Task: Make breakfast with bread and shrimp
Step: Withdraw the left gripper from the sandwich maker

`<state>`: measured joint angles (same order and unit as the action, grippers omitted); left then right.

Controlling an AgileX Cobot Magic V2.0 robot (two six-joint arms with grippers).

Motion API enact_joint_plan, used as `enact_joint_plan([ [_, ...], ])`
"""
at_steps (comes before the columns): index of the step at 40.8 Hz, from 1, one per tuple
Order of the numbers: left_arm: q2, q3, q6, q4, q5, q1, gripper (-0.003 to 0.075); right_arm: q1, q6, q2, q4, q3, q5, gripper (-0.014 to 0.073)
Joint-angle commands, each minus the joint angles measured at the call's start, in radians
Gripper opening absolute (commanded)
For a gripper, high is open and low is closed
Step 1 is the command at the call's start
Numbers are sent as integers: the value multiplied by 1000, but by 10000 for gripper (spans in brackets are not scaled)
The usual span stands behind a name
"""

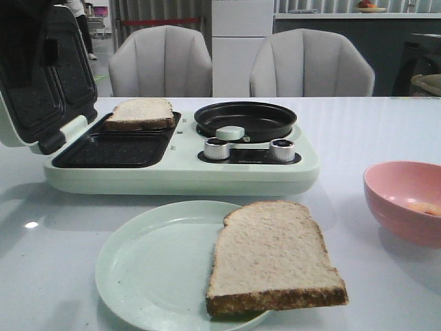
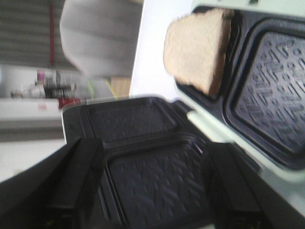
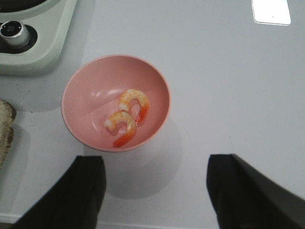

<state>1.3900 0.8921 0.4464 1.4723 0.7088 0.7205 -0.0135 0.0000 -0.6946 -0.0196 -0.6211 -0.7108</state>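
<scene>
One bread slice (image 1: 272,258) lies on the pale green plate (image 1: 145,269) at the table's front, overhanging its right rim. A second slice (image 1: 140,112) (image 2: 198,50) rests in the back of the sandwich maker's dark grill tray (image 1: 110,148). Two shrimp (image 3: 133,102) lie curled in the pink bowl (image 3: 66,95) at the right (image 1: 386,200). My left gripper (image 2: 152,181) is open and holds nothing, close over the raised lid's ribbed plate (image 2: 157,186). My right gripper (image 3: 155,186) is open above bare table beside the bowl. Only my left gripper shows in the front view.
The pale green breakfast maker (image 1: 179,169) spans the table's middle, its lid (image 1: 41,76) standing open at the left. A black frying pan (image 1: 244,117) sits on its right half behind two silver knobs (image 1: 281,149). Two grey chairs (image 1: 162,62) stand behind the table.
</scene>
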Motion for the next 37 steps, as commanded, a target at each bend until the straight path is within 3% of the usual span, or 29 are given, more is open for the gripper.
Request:
enact_joint_plan([
  [1,-67,48,-165,-291,188,80,489,-2,-7,-1,-1,-32,70,556],
  [5,-118,54,-310,-562,258,141,489,-2,-7,-1,-1,-32,70,556],
  [16,-413,54,-344,-1142,238,188,489,-2,-7,-1,-1,-32,70,556],
  [24,-649,54,-344,-1315,226,188,489,-2,-7,-1,-1,-32,70,556],
  [37,-876,36,-344,-1403,222,188,489,-2,-7,-1,-53,-32,61,556],
])
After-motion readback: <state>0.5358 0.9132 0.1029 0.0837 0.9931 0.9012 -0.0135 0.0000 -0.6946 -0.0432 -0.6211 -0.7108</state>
